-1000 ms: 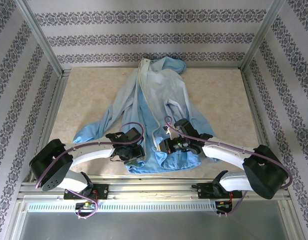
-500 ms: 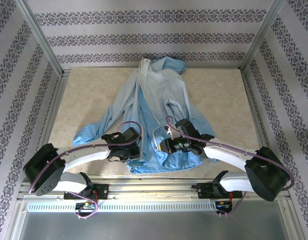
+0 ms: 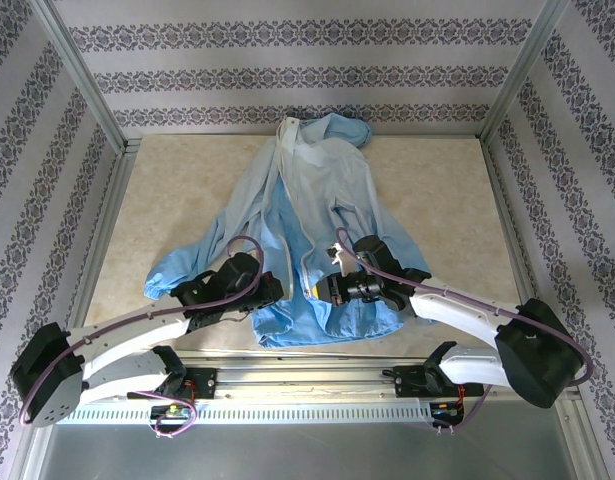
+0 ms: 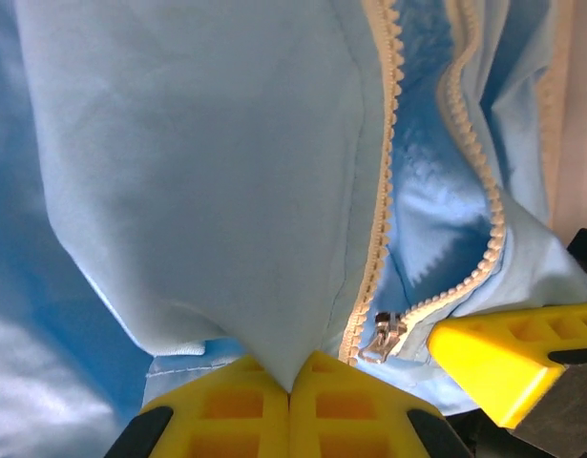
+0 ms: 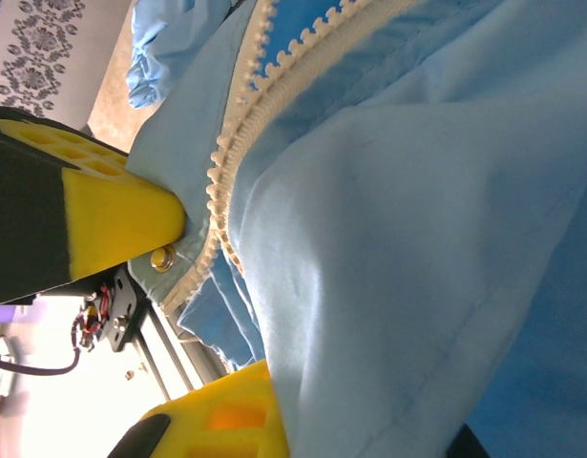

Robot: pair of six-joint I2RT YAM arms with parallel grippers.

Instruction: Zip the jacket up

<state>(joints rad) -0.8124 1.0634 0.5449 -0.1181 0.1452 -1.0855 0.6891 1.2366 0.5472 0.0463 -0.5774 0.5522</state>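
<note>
The left jaws are being pressed shut on a fold of the crinkly light-blue hooded jacket (image 3: 327,190), which is being carried flat by the beige worktop (image 3: 177,190), hood farthest. The right jaws are seemingly being pressed shut on its fabric across the opening. That fabric is probably best being held taut below the pale toothed zipper strip (image 4: 379,191) while the small silver slider (image 4: 382,336) is hanging at the zipper's lower end.

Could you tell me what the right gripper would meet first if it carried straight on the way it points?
Most likely the jacket: a fold of its fabric lies right in front of the right gripper, beside the zipper strip. How deep the fold goes is unclear.
</note>
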